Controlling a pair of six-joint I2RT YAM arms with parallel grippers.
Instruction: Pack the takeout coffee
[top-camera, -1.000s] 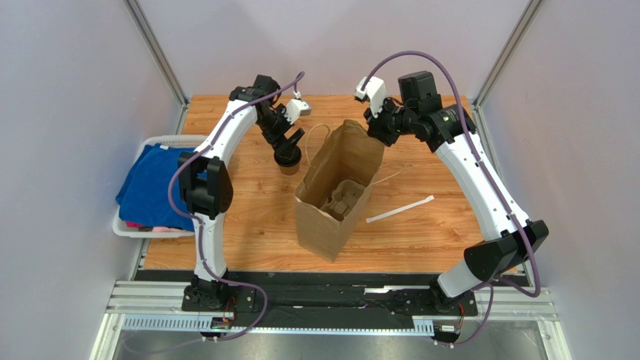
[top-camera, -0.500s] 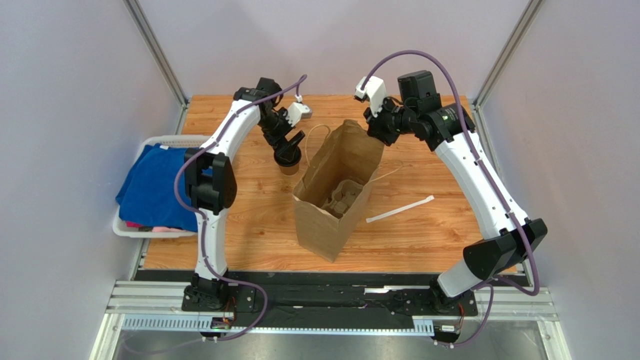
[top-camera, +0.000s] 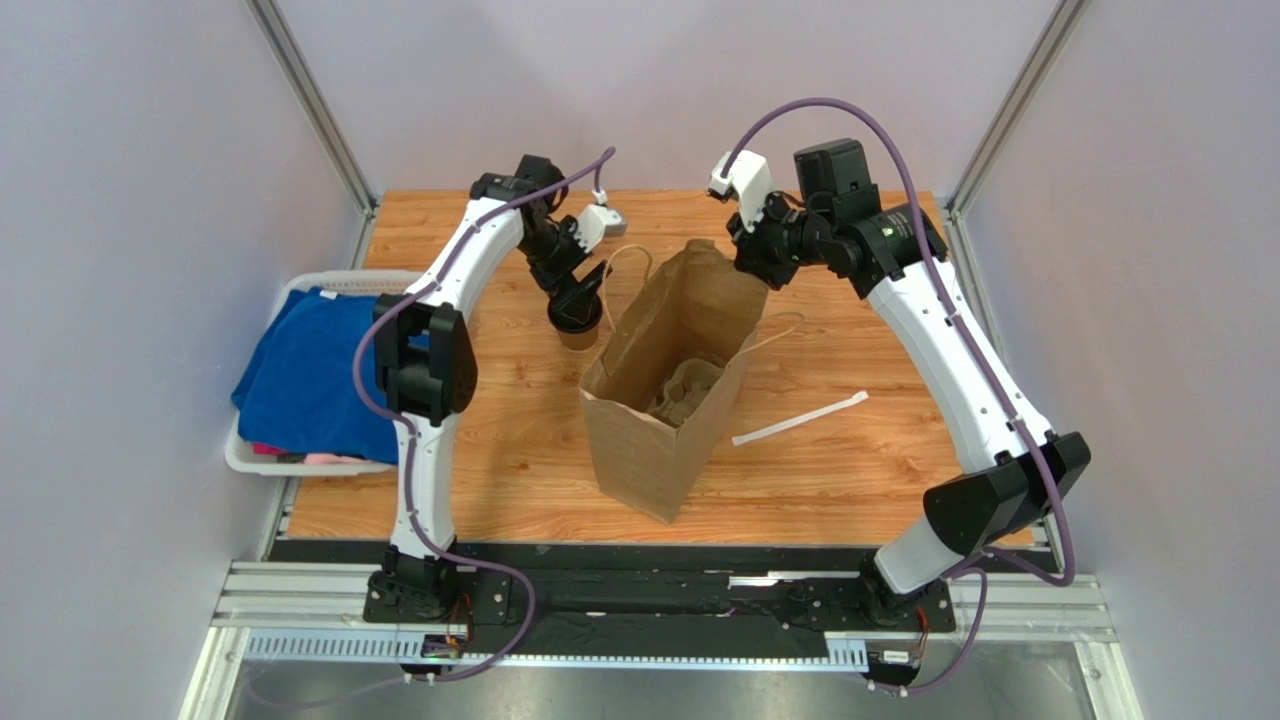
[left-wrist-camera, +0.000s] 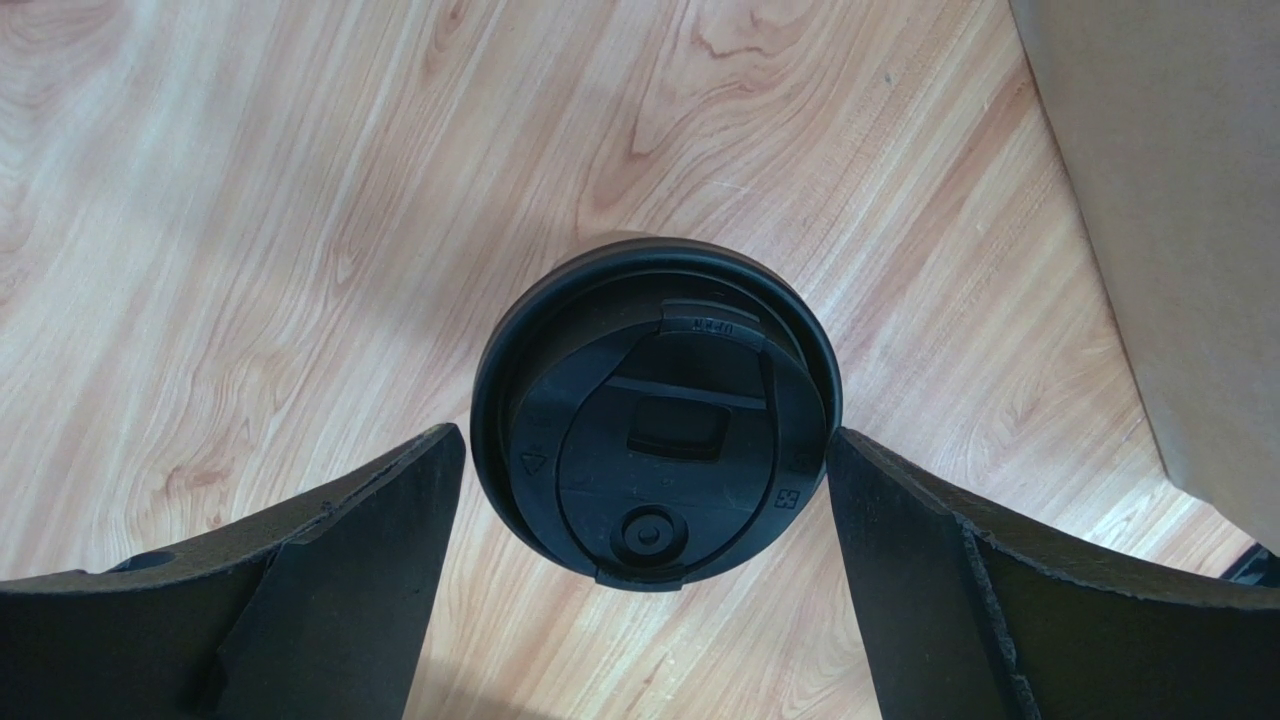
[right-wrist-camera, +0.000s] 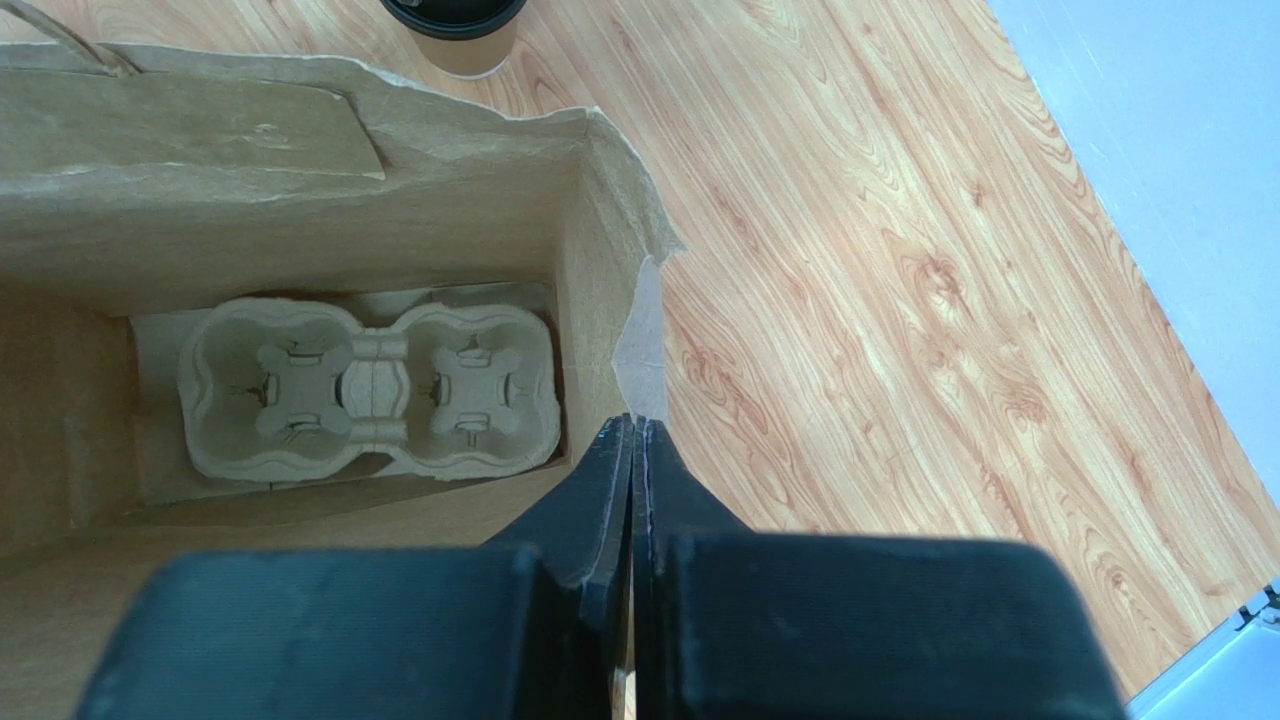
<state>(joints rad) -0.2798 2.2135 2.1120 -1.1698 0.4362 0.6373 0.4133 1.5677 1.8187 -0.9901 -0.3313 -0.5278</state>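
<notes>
Black-lidded coffee (left-wrist-camera: 654, 416) centred within left gripper (left-wrist-camera: 643, 443), apparently untouched.

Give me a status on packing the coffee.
Done: pulp tray sits at the bottom of the paper bag, whose rim the right gripper pinches. In hand: left gripper, open, straddles the lidded coffee cup on the table. Left: grip it, lift it, seat it in the tray.
</notes>
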